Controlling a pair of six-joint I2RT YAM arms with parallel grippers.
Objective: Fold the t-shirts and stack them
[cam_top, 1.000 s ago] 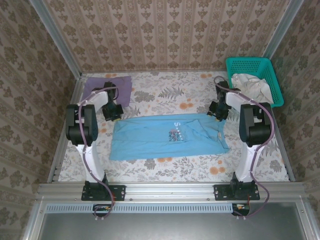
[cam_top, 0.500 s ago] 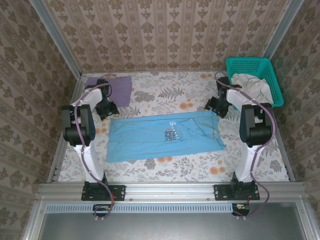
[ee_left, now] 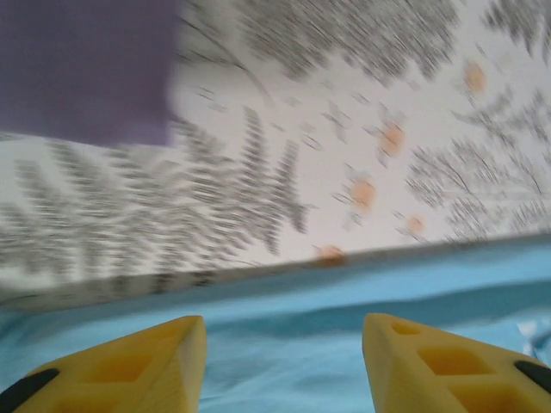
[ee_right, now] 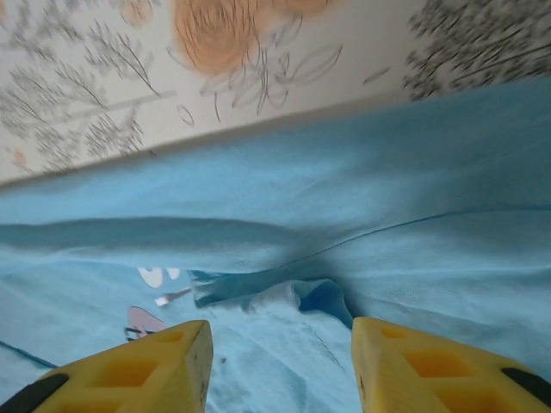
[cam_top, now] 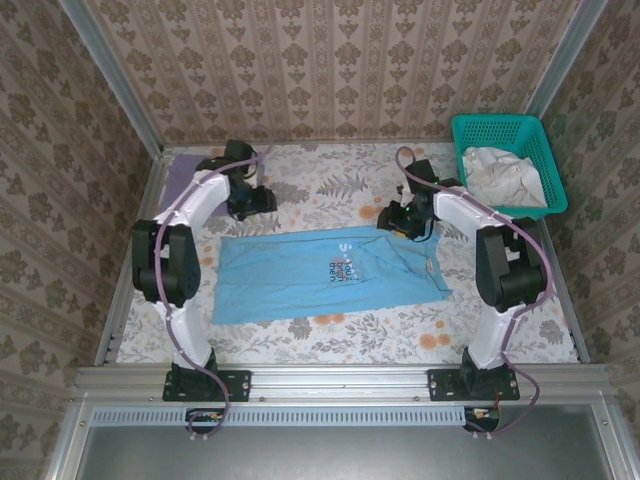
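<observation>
**Entry: L gripper** (ee_left: 284, 366)
- State: yellow fingers (ee_left: 129, 366) stood apart, nothing btwn them; empty.
- Under the tips: far edge of the sky-blue tee (ee_left: 344, 288), lying flat.
- Just past that edge: bare floral table cover (ee_left: 284, 155).
- Further out, to the gripper's upper left: corner of the lavender tee (ee_left: 86, 69), flat, well apart from the blue one. View was blurred, so no finer detail.

**Entry: R gripper** (ee_right: 280, 366)
- State: fingers apart, nothing clamped; hung low over the cloth. Contact w/ cloth: cannot tell.
- Btwn the tips: a small rumpled flap w/ pale lining, prob. a folded-in sleeve's end.
- Beside its left finger: bits of white print.
- Ahead: a long soft crease, then the tee's far edge, then table cover.

**Entry: wider layout, top view**
- Blue tee spread sideways btwn the two arms, neck end toward the R arm.
- Beyond the R gripper, far right corner: teal basket (cam_top: 500, 122) holding a white cloth (cam_top: 505, 175).

**Handling notes (judgement)**
- Tee is light, limp, no stiffness. It should sag and drag wherever unsupported.
- Layers likely slide on each other, and the creased zone may bunch.
- Not fragile, so a firm pinch is OK.
- Best hold: the far edge, one pinch per gripper set wide apart, taking all layers at once. Lift low and together so the fold line stays straight.
- Avoid the loose sleeve flap; it would likely pull up one layer only.
</observation>
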